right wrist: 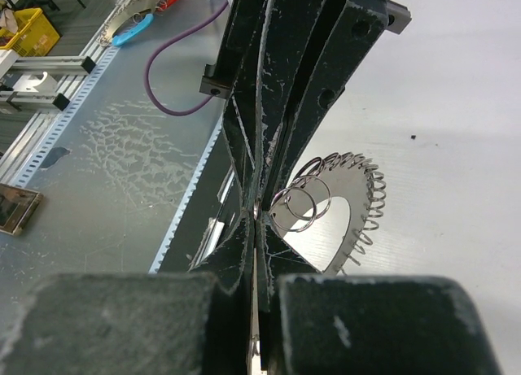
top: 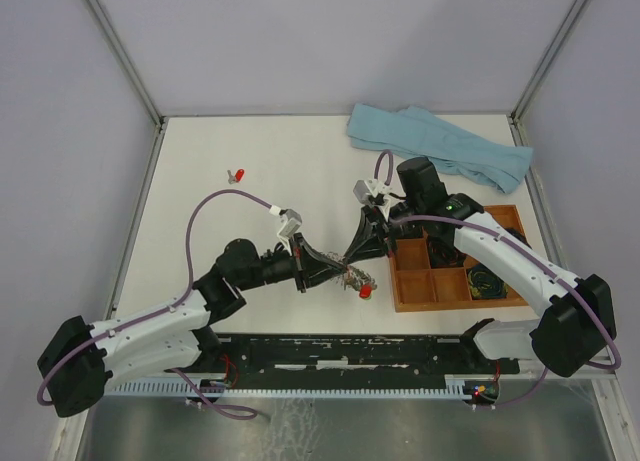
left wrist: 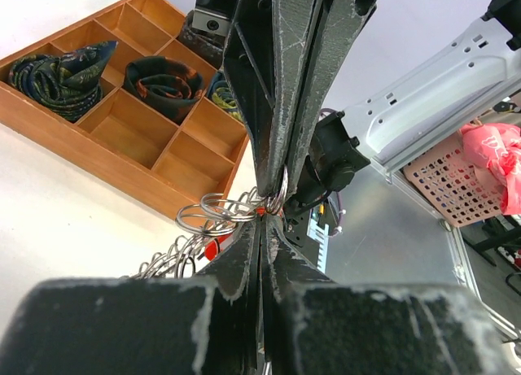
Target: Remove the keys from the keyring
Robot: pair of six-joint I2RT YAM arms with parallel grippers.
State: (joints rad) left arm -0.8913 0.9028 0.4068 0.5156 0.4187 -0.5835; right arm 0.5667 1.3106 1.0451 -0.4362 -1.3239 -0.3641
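Note:
The keyring (top: 352,275) is a silvery ring fringed with small wire loops, held well above the table left of the wooden tray (top: 412,299). My left gripper (top: 337,270) and right gripper (top: 357,251) meet tip to tip at it, each shut on a loop. In the left wrist view my left gripper (left wrist: 262,218) pinches beside the loops (left wrist: 207,228), and a red key head (left wrist: 213,246) hangs under them. The right wrist view shows my right gripper (right wrist: 256,218) closed at the ring's (right wrist: 358,202) edge. A red key (top: 366,292) dangles below the ring. Another red key (top: 237,175) lies far left.
The wooden tray (left wrist: 98,151) has several compartments, some holding dark coiled bundles (left wrist: 163,78). A light blue cloth (top: 440,143) lies at the back right. The table's near edge has a metal rail (top: 330,353) behind the arms' bases.

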